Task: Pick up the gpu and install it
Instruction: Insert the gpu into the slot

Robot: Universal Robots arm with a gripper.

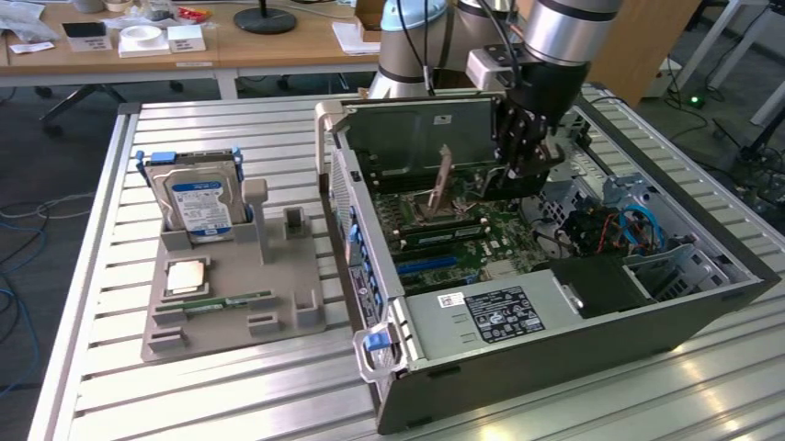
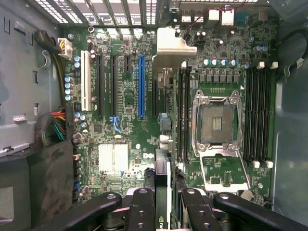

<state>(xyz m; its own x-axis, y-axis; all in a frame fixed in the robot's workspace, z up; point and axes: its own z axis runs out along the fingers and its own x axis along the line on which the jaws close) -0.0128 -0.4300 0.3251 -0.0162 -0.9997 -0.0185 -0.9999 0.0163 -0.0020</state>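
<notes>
Gpu held in the jaws inside the open computer case, over the motherboard.

On the exterior view's clock face, the arm (image 1: 558, 37) comes in from 12 o'clock and the gripper (image 1: 521, 170) is inside the computer case (image 1: 552, 312), which lies on its side on the bench (image 1: 184, 395). In the wrist view the jaws of the gripper (image 2: 167, 208) are clenched on the gpu (image 2: 161, 202), seen edge-on between the fingers (image 2: 142, 211). It sits above the motherboard (image 2: 130, 96), between the blue slot (image 2: 141, 86) and the memory slots next to the empty CPU socket (image 2: 216, 120). I cannot tell whether its edge touches a slot. At 9 o'clock from the case, the grey holder (image 1: 282, 276) carries the upright hard drive (image 1: 202, 204) and the flat-lying memory stick (image 1: 233, 300).
</notes>
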